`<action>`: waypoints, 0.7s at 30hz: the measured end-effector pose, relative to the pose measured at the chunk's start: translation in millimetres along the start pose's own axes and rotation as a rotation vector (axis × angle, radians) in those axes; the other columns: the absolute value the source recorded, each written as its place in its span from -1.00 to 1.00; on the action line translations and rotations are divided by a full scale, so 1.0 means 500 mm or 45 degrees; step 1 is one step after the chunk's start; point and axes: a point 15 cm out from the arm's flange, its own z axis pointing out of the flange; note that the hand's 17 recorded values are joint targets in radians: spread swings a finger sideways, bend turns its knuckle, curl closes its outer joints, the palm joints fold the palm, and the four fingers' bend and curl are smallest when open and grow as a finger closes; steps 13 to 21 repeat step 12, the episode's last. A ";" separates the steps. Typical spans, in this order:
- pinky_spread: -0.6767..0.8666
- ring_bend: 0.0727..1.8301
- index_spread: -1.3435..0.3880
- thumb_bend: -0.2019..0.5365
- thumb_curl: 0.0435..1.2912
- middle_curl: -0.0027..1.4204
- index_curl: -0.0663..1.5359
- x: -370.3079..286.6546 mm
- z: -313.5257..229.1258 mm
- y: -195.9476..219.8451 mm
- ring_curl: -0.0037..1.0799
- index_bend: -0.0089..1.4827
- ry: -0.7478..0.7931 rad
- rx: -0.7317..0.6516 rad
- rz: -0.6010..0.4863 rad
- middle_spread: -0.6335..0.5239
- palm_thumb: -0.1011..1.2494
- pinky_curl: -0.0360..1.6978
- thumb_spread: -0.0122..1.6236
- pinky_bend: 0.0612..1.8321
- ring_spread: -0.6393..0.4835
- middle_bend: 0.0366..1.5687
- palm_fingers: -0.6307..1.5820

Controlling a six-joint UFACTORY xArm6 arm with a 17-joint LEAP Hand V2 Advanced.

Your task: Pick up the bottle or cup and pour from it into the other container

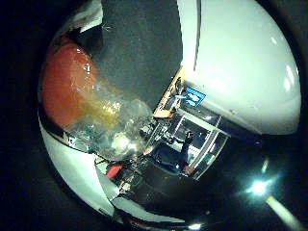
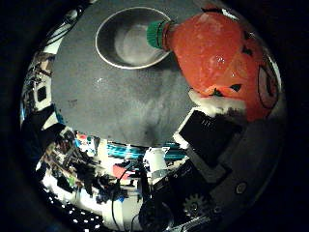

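Orange bottle held in the hand, its cap at the bowl's rim.

The fingers (image 2: 212, 140) of the right hand (image 2: 227, 159) are curled around the orange bottle (image 2: 217, 53), which lies close against the palm and tilted on its side. Beyond the fingers, its green cap (image 2: 155, 35) reaches over the rim of the grey bowl (image 2: 104, 53), which stands further off on the dark desk (image 2: 116, 106).

The bottle (image 2: 217, 53) is orange with black pumpkin-face markings and a green cap (image 2: 155, 34); its base end is clear. The bowl (image 2: 129, 37) is grey inside with a pale rim. The table (image 2: 111, 101) is dark grey and faintly speckled. The hand (image 2: 212, 140) is white and black.
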 end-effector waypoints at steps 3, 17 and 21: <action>-0.52 0.38 0.33 -0.50 0.40 0.07 0.11 0.001 -0.003 -0.002 0.70 0.62 -0.003 0.011 0.001 -0.06 0.86 0.22 -0.95 0.15 -0.29 0.78 0.58; -0.52 0.38 0.34 -0.50 0.40 0.07 0.10 0.025 -0.034 0.014 0.70 0.62 -0.031 0.075 0.022 -0.06 0.86 0.22 -0.95 0.15 -0.29 0.78 0.58; -0.52 0.38 0.34 -0.50 0.40 0.07 0.10 0.025 -0.034 0.014 0.70 0.62 -0.031 0.075 0.022 -0.06 0.86 0.22 -0.95 0.15 -0.29 0.78 0.58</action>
